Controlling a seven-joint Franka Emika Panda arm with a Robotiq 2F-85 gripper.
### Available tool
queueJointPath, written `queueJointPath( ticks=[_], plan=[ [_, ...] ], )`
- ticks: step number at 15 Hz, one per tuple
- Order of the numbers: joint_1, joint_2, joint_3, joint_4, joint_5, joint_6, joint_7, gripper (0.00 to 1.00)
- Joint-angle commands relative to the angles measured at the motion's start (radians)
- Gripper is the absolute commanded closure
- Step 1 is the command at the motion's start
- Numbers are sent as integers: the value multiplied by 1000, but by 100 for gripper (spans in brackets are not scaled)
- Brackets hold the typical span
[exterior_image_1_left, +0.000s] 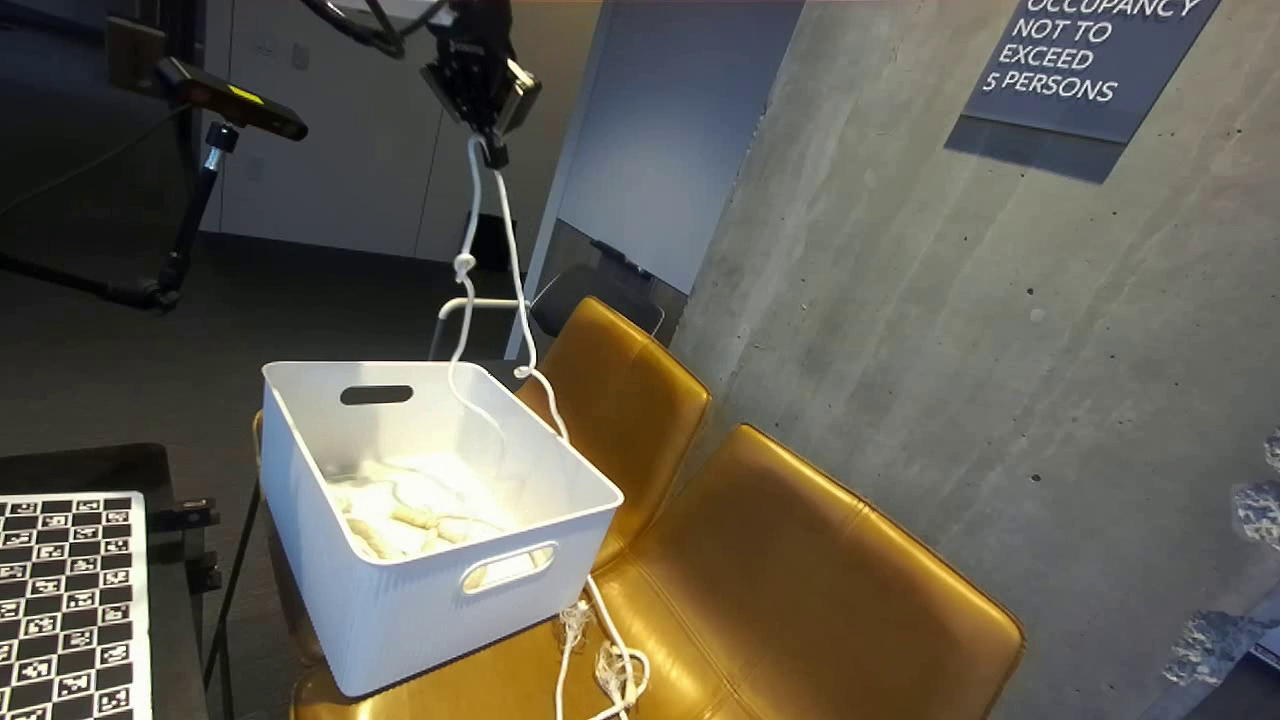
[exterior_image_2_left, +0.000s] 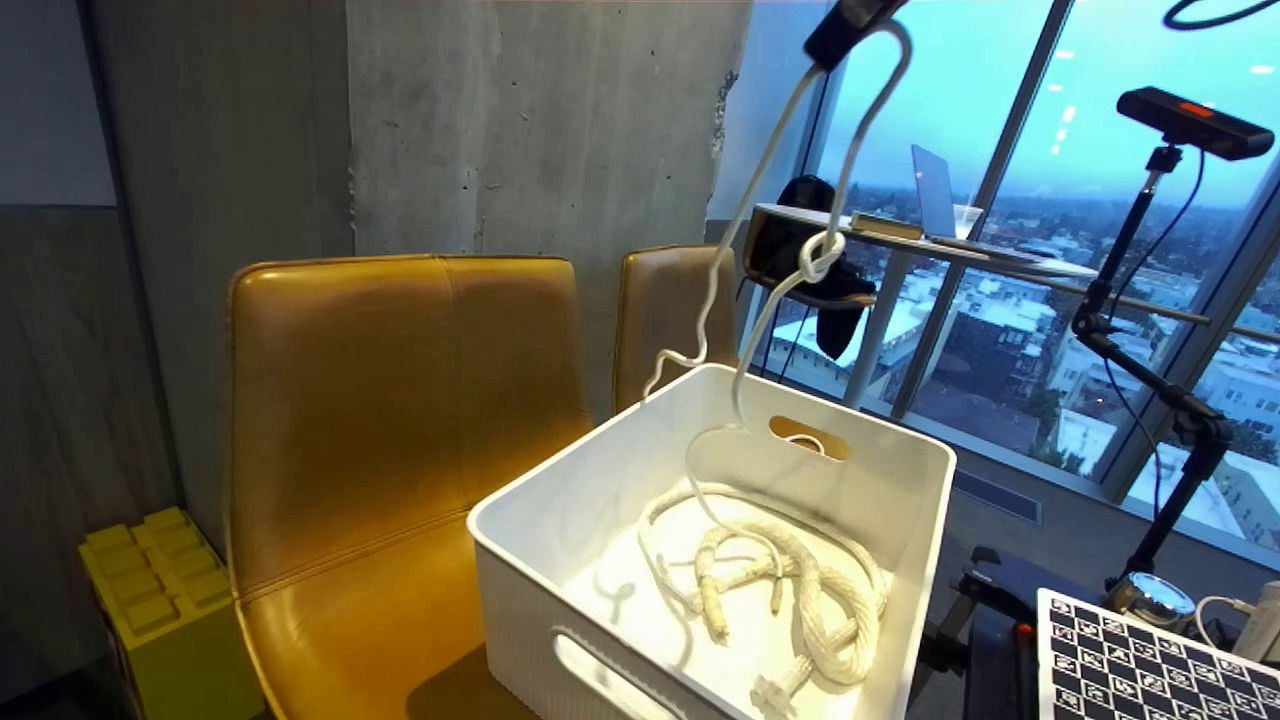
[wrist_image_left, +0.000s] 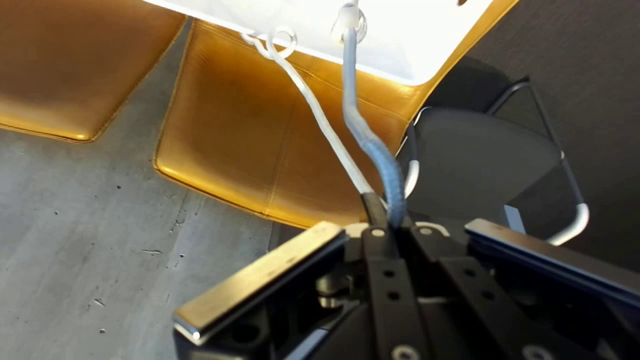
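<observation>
1. The gripper (exterior_image_1_left: 494, 155) pinches a smooth white rope (wrist_image_left: 359, 122) between fingers pressed close together, above a pale bin (exterior_image_1_left: 430, 630) with finely ribbed walls and oblong handle slots
2. From that grip two strands hang downward, the long axis near vertical; one, bearing a round knot (exterior_image_2_left: 820, 257), drops inside the bin, the other outside its rim
3. Within lies a thick, braided off-white coil (exterior_image_2_left: 822, 630)
4. Tan, leather-like chairs (exterior_image_1_left: 830, 560) stand beside a pitted concrete wall (exterior_image_1_left: 900, 300)
5. A sign (exterior_image_1_left: 1085, 70) reads "OCCUPANCY NOT TO EXCEED 5 PERSONS", its top line cropped
</observation>
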Motion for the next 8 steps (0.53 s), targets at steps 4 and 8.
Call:
queueJointPath(
  ticks=[4, 8],
  plan=[
    [61, -442, -13, -303, 30, -227, -46, 99],
    [30, -427, -84, -380, 8, -186, -85, 99]
  ],
)
